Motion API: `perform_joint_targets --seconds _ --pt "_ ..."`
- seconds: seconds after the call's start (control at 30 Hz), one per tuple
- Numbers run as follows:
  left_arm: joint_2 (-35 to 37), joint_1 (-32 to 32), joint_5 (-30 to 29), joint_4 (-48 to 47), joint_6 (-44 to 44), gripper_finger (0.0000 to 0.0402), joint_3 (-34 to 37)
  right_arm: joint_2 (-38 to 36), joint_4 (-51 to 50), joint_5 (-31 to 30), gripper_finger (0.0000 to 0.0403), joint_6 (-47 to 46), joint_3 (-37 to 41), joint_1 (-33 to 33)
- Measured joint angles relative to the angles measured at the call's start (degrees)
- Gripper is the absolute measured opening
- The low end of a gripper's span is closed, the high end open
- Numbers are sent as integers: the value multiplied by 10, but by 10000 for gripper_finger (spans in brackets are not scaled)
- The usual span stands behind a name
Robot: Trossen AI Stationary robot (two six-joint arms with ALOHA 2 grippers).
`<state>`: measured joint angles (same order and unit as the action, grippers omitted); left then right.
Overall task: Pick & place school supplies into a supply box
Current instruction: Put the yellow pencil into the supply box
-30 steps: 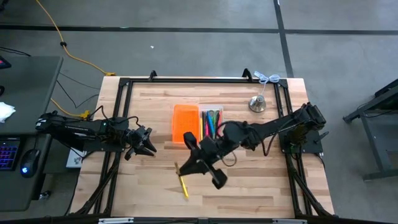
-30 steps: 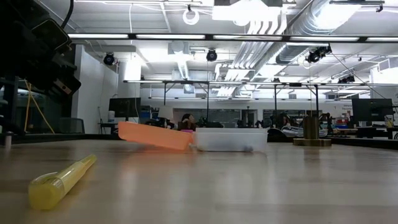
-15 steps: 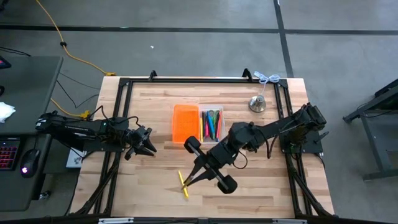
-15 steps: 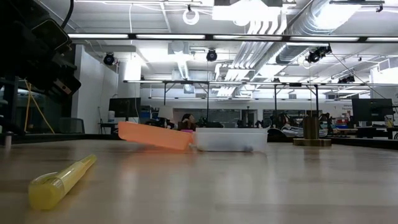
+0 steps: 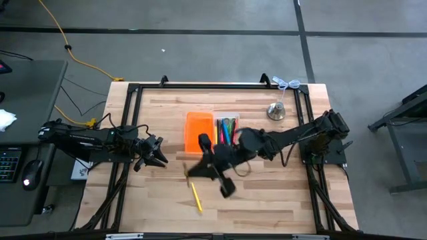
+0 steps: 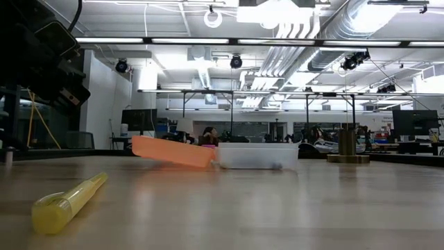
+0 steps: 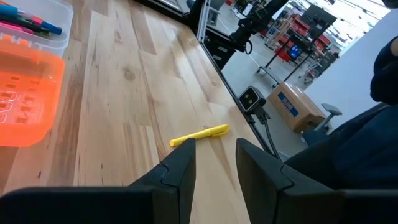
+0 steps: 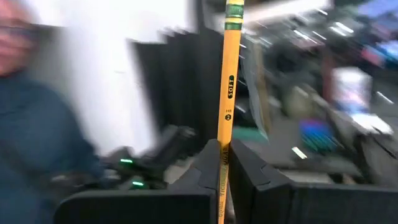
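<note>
got my right gripper (image 8: 225, 163) pinching the pencil (image 8: 227, 81) now, swung it up off the table toward the supply box (image 5: 212, 133), so dropping it in is next

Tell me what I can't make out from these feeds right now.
- High view: the pencil in the right gripper is blurred to a faint thin line.
- Low view: the clear tray's contents are masked by its wall; the right gripper doesn't show.
- Right wrist view: the background is motion-blurred.
- Left wrist view: the orange half is cut by the edge; the yellow highlighter lies beyond the left gripper.
</note>
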<state>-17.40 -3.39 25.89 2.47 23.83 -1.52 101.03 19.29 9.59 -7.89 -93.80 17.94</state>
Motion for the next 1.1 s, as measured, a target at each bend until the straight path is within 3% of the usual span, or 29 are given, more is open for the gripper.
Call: perform_joint_targets --seconds 0.13,0.63,0.97,1.1 --pt "0 0 2 0 0 145 0 0 -64 -93 1 -63 0 -15" --pt "0 0 2 0 1 145 0 0 -273 -309 1 -237 0 -63" --pt "0 0 1 0 1 145 0 0 -419 -391 1 -377 0 -109" --pt "0 0 1 0 4 145 0 0 -470 -394 1 -429 0 -136"
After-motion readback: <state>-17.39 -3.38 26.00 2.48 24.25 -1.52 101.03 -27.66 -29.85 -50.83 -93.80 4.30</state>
